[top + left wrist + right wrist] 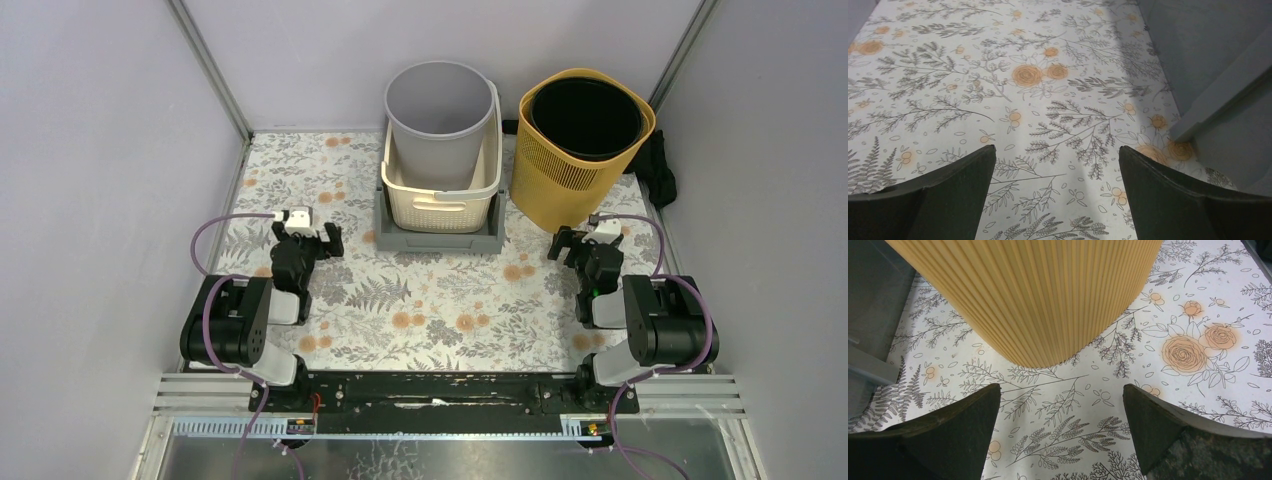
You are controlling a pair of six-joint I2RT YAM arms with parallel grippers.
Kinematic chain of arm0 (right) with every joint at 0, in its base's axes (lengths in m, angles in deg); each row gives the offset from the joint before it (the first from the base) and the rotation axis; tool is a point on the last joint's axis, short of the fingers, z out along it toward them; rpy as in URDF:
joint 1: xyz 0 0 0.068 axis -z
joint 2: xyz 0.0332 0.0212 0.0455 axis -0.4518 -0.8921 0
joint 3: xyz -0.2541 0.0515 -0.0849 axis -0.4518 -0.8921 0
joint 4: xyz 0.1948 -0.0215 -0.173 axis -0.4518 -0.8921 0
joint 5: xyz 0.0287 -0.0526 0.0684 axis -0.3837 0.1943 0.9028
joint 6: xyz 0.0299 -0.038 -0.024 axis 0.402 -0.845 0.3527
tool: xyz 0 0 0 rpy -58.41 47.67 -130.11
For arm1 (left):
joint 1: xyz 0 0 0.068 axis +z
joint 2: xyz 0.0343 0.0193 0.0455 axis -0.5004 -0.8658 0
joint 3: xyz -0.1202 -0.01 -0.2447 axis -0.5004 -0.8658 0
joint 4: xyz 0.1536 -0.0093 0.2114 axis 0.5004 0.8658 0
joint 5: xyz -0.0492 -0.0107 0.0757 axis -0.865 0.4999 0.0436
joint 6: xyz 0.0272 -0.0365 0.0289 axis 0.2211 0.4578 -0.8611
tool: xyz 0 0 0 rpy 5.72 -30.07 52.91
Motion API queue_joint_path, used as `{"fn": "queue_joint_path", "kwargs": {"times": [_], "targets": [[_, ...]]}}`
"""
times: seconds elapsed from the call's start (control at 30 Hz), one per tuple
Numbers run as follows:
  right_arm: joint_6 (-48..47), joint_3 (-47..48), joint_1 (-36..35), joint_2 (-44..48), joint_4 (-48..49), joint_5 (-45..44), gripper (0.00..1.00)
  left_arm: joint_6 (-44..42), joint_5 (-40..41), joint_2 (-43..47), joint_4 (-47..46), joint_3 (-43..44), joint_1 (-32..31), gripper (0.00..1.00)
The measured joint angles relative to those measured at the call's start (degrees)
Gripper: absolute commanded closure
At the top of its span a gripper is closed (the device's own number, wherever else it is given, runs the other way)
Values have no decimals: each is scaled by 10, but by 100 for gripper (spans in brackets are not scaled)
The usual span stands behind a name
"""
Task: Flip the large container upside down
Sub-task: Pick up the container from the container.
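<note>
Here, at the left, the left gripper (308,232) hangs over the floral table (430,300), fingers spread and empty. In the middle, at the back, a grey bin (440,120) stands in a cream basket (440,205) on a grey tray (435,242). To their right is the yellow basket (570,180), seemingly the large container, upright with its mouth up and a black liner (587,118) inside. Just in front of it the right gripper (580,243) is low, its fingers also wide apart, gripping nothing.

The likely risk is that tipping it drops the loose-looking liner out, or swings the basket into the nearby cream basket.

Only the overhead view shows the liner and open mouth. The right wrist view shows the basket's ribbed lower wall (1038,300) meeting the table. The left wrist view shows mostly bare table.
</note>
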Motion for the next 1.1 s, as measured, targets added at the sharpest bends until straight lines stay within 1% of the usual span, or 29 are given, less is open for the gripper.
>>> {"fn": "queue_joint_path", "kwargs": {"times": [0.1, 0.17, 0.3, 0.37, 0.47, 0.6, 0.7, 0.77, 0.9, 1.1], "targets": [[-3, -9, 0, 13, 3, 7, 1, -14, -22, 5, 8, 0, -5, 0], [-5, -17, 0, 42, -8, 14, 1, -23, -26, 25, 22, -1, -13, 0], [-6, -6, 0, 111, -67, 31, 1, -40, -26, 75, 89, 16, -39, 0], [-6, 11, 0, 136, -109, 49, 1, -51, -23, 93, 140, 40, -60, 0], [2, 20, 0, 166, -148, 66, 1, -61, -18, 119, 193, 69, -90, 0], [20, 20, -1, 223, -191, 91, 1, -61, -13, 158, 226, 73, -115, 0], [32, 27, -1, 266, -228, 127, 1, -59, 7, 192, 257, 75, -139, 0], [39, 50, -1, 286, -269, 147, 1, -59, 19, 214, 280, 81, -165, 0], [56, 116, -2, 317, -364, 168, 1, -60, 36, 253, 340, 121, -214, 0], [107, 230, -2, 363, -506, 169, 1, -44, 38, 314, 394, 178, -239, 0]]}}
